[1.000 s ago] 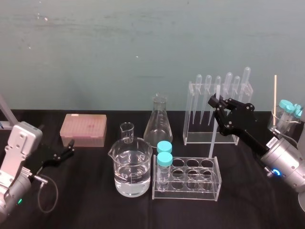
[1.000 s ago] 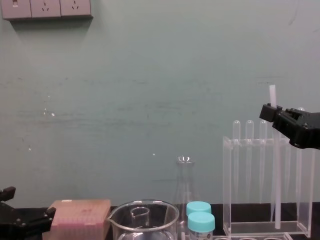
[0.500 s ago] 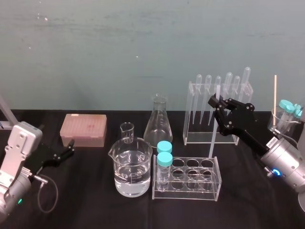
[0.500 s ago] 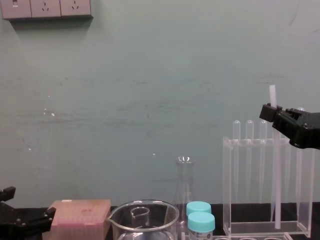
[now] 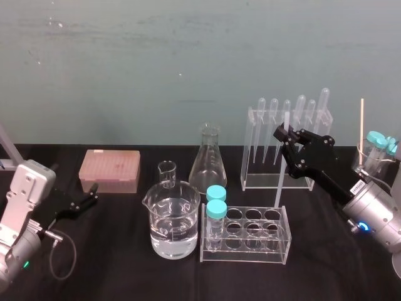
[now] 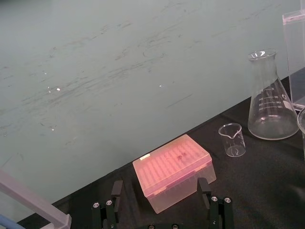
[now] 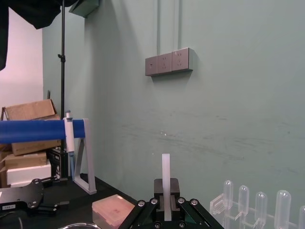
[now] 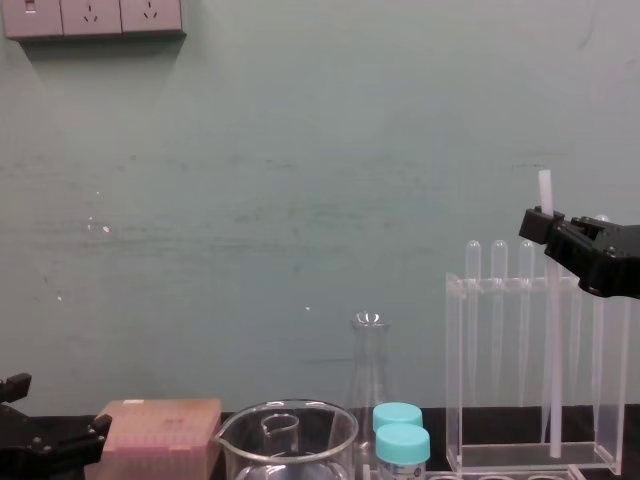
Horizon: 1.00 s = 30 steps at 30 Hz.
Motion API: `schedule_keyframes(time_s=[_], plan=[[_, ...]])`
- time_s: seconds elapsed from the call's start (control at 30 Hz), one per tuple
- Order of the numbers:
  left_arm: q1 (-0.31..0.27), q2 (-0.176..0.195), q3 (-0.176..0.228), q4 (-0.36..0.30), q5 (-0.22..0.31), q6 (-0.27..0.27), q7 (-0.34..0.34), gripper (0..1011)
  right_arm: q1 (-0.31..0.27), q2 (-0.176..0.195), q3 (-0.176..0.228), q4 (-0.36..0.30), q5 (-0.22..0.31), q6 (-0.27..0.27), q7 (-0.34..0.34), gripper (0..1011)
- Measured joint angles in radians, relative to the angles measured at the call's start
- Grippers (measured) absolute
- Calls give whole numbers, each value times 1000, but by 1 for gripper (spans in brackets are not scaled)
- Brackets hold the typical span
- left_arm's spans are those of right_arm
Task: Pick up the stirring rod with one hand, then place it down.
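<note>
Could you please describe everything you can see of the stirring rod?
The long, thin, translucent-white stirring rod is straight, even in thickness and flat-cut on top. It stands nearly upright, clamped near its upper end by the black right gripper, a short stub showing above it. Its lower end hangs at the clear test-tube rack; contact there cannot be told.
</note>
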Motion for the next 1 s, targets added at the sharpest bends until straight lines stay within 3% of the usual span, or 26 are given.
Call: schedule_keyframes(time_s=[1.0], plan=[[0, 0, 0, 0, 0, 0, 0, 1000, 0, 0, 0, 0, 0, 0, 0, 69]])
